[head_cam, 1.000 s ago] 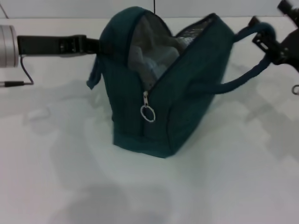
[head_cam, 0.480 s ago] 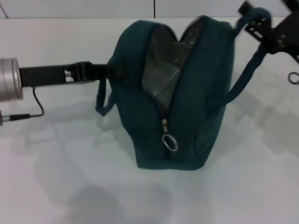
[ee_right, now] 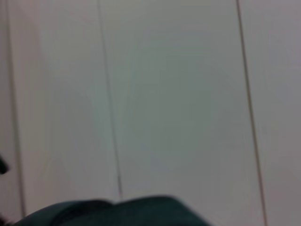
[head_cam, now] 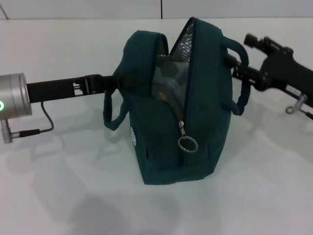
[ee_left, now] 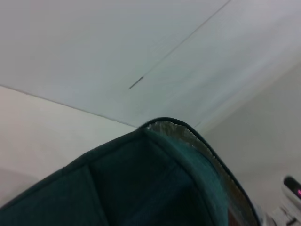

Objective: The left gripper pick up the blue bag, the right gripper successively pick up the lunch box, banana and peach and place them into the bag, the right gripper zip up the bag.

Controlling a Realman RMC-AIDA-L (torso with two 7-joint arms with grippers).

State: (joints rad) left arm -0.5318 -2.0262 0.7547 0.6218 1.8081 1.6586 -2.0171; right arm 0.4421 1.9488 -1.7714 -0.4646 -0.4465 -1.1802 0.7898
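The blue bag (head_cam: 161, 147) stands upright on the white table (head_cam: 58, 186), its top gaping with silver lining (head_cam: 182, 48) showing. Inside it I see a clear lunch box (head_cam: 168, 87). Banana and peach are hidden from view. My left gripper (head_cam: 120, 82) reaches in from the left and is shut on the bag's left rim by its strap. My right gripper (head_cam: 240, 56) sits at the bag's right handle (head_cam: 243, 93), which loops around it. The zipper's ring pull (head_cam: 187, 144) hangs on the near side. The wrist views show mostly white background and the bag's top edge.
The white tabletop spreads all round the bag. A cable (head_cam: 36, 131) hangs under the left arm's silver wrist (head_cam: 12, 95). A cable's metal plug sticks out below the right arm. A wall seam (head_cam: 161, 9) runs behind the table.
The bag has swung round and settled lower and to the right. The right gripper dropped from the upper right corner to the bag's side, lowering the handle. The left arm moved sideways.
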